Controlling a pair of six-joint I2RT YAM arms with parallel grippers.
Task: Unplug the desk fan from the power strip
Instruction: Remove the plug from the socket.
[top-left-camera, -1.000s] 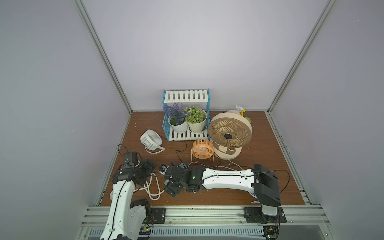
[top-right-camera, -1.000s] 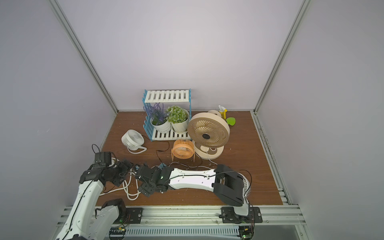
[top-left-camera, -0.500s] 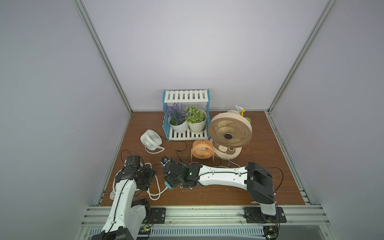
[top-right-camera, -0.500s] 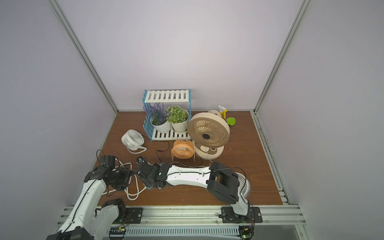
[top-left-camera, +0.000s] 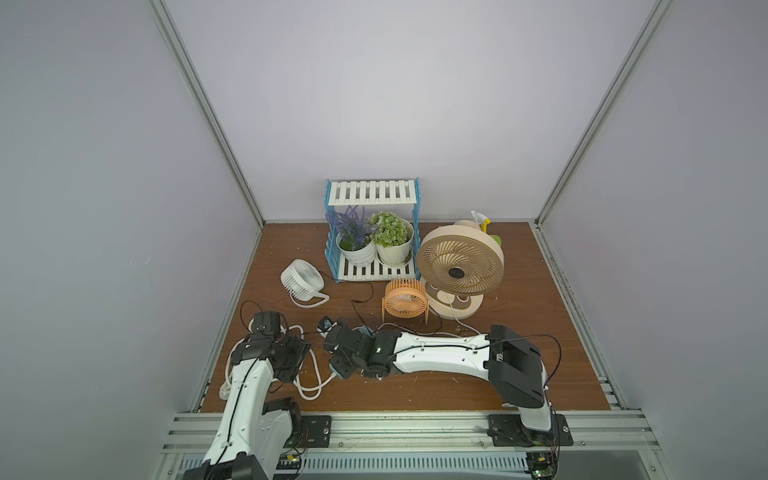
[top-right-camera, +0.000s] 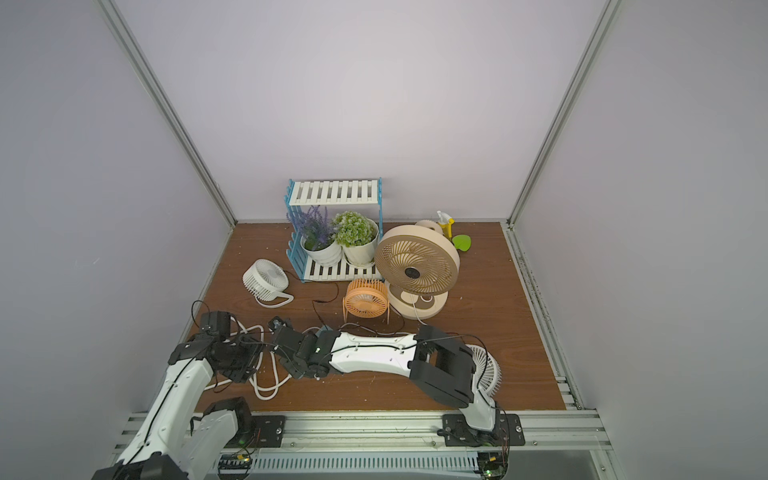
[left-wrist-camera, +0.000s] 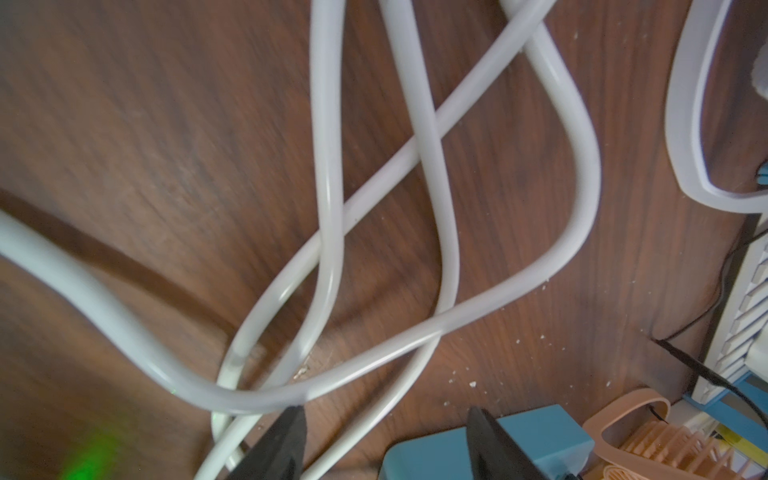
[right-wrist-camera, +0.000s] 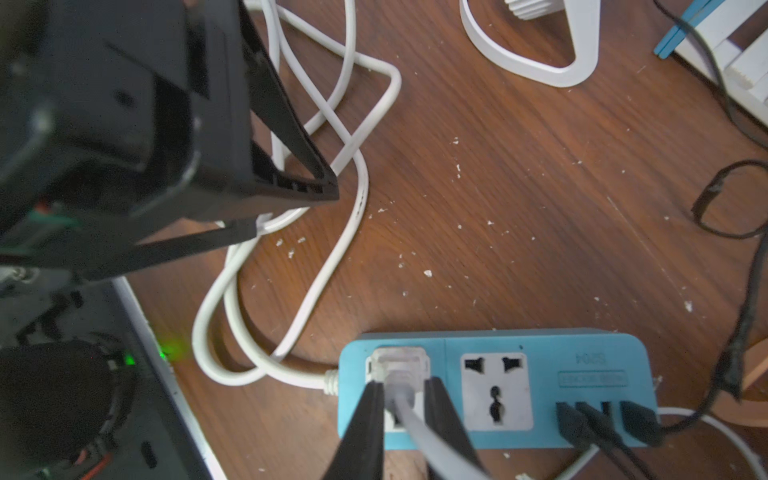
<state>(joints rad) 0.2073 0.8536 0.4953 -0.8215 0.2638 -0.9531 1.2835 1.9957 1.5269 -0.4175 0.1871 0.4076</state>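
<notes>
At the cord end of the power strip, via the right wrist view, finds the right hand clamped on the white plug seated in its socket: grip made, pull pending, seemingly. Calls next for a straight pull off the socket, sparing three black USB leads. Via the left wrist view, shows the left hand apart above loose white cord. In both top views, mostly buries the strip under the right arm, with the beige desk fan behind on the worktop.
</notes>
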